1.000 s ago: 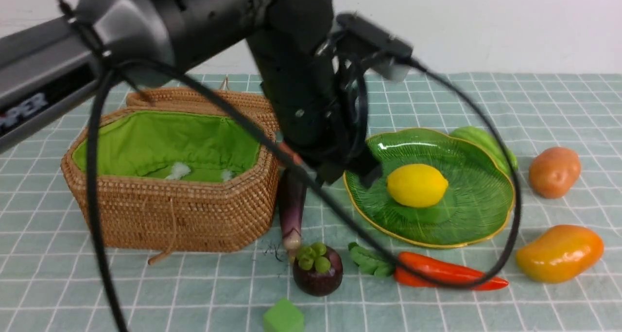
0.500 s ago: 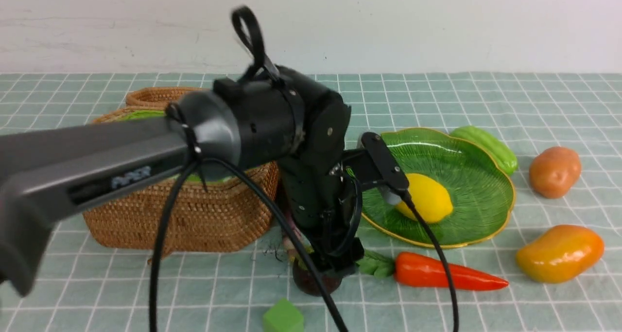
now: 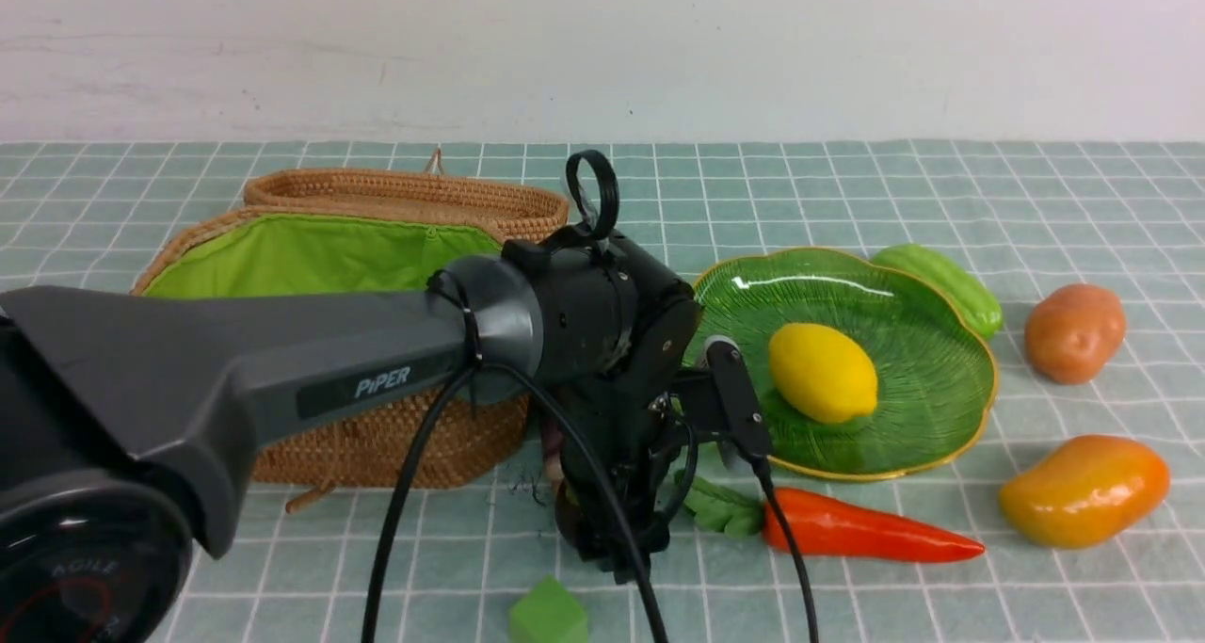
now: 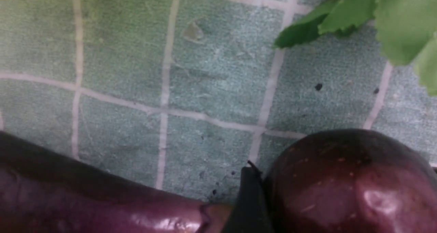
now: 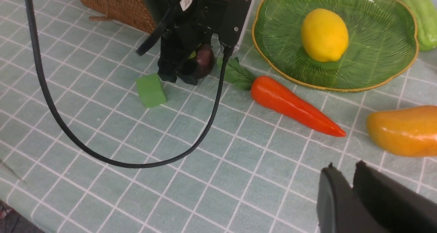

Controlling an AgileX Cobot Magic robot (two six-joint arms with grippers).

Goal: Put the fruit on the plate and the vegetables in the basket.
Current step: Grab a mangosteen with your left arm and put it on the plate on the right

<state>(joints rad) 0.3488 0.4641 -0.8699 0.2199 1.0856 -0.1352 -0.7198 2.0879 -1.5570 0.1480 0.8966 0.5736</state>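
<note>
Front view: ribbed translucent green glass plate [image 3: 932, 276] with a wavy yellow rim holds the smooth oval lemon [image 3: 822, 373], long axis slanting down to the right. Glossy tapered carrot [image 3: 866, 533] lies in front of the plate, tip pointing right, leafy top toward the left gripper [image 5: 186, 69]. That gripper stands down over the round dark-purple mangosteen [image 5: 204, 59] on the checked cloth [image 3: 1036, 200]. One finger [image 4: 249, 199] is against its side; gripped or not, can't tell. Shiny eggplant [image 4: 85, 199] just beside. Woven wicker basket [image 3: 395, 436], green lining, lid open. Right gripper [image 5: 346, 173] nearly closed, empty, high above the table, out of the front view.
</note>
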